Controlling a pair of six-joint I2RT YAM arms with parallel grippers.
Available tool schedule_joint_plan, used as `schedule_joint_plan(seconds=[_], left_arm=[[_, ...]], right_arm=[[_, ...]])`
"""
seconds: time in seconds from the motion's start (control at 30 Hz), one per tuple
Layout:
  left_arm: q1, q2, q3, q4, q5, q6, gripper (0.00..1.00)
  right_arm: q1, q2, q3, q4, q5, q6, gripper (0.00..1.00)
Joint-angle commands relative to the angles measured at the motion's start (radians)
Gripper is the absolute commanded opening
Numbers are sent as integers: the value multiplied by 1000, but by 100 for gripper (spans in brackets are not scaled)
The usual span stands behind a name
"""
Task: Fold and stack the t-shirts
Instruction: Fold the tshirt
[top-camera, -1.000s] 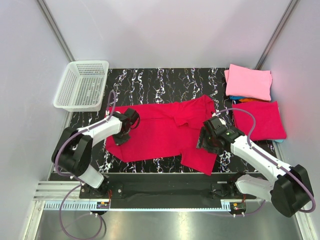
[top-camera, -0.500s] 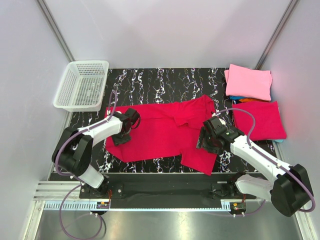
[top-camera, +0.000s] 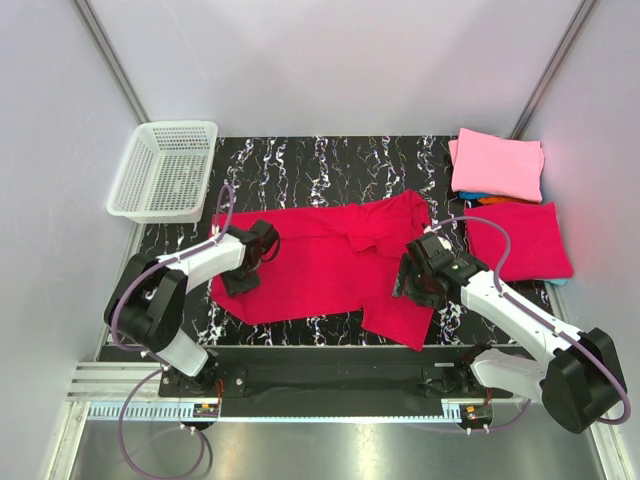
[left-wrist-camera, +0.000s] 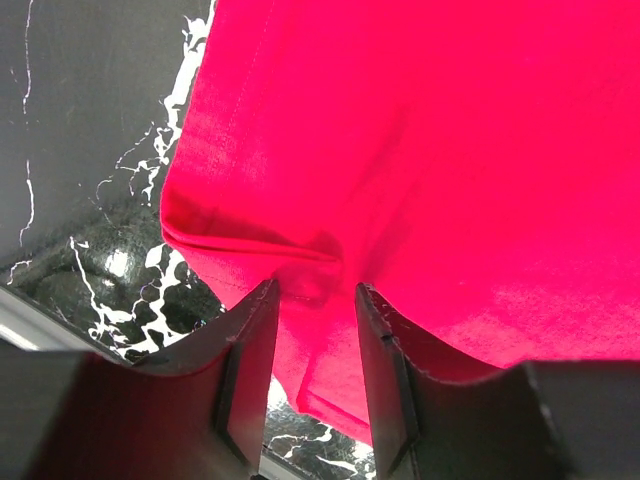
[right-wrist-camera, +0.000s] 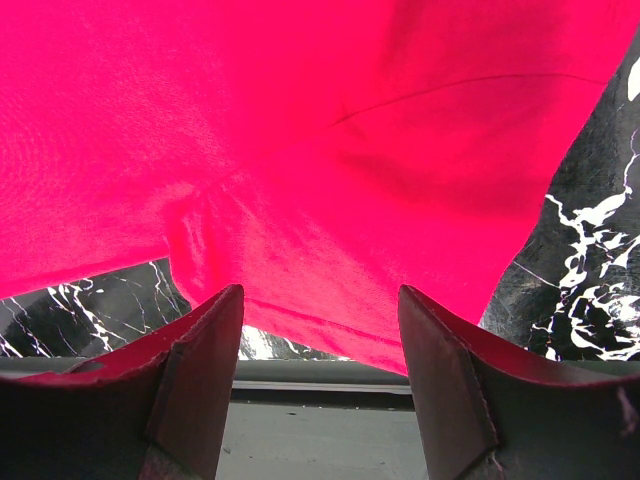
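Crimson t-shirt (top-camera: 320, 265): lying spread on the black marbled table (top-camera: 330, 165), long axis running left to right.
Left arm (top-camera: 195, 262): reaching inward, left gripper (left-wrist-camera: 315, 290) hovering with jaws parted over the shirt's left hem, perhaps touching it.
Right arm (top-camera: 500, 300): bending inward, right gripper (right-wrist-camera: 320, 292) gaping over the right edge.

A red t-shirt (right-wrist-camera: 330, 130) fills most of the frame, lying on a black marbled table (right-wrist-camera: 590, 230) that shows at lower left and along the right. At the bottom, the right gripper (right-wrist-camera: 320, 292) has its dark fingers (right-wrist-camera: 200, 380) spread wide, and the shirt's edge crosses the gap between them.
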Motion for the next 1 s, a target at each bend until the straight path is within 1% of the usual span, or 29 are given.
schedule_joint_plan(seconds=[0.0,0.07,0.1,0.17,0.2,0.27,0.3,0.5,0.6,0.63,0.73,0.77,0.8,0.97], left_arm=[[-5,13,2,-5,2,-19,40],[-5,22,5,-4,7,-21,39],[-8,30,6,-4,9,-21,35],[-11,35,8,-5,10,-19,30],[-11,38,8,-5,12,-19,20],[-12,35,6,-5,12,-21,10],[-14,32,3,-7,12,-21,0],[-20,-8,0,-31,1,-25,0],[-32,-56,6,-70,-16,-34,0],[-37,-73,6,-96,-30,-44,0],[-48,-155,8,-131,-48,-57,0],[-49,-175,6,-145,-50,-57,0],[-49,-217,0,-149,-50,-58,0],[-51,-306,-13,-172,-56,-58,0]], right_arm=[[7,-17,25,7,20,3,70],[7,-15,27,7,22,1,70],[7,-15,25,5,20,1,70],[7,-14,25,7,22,0,70],[7,-14,24,8,22,0,70],[7,-12,24,7,22,0,70],[7,-11,25,5,22,0,70],[7,-18,22,4,23,4,70],[7,-40,21,-6,19,-10,77],[7,-57,13,-6,37,-5,83],[7,-141,-34,8,65,19,87],[7,-172,-59,14,60,26,97],[7,-179,-71,20,57,38,100],[7,-169,-105,53,13,47,100]])
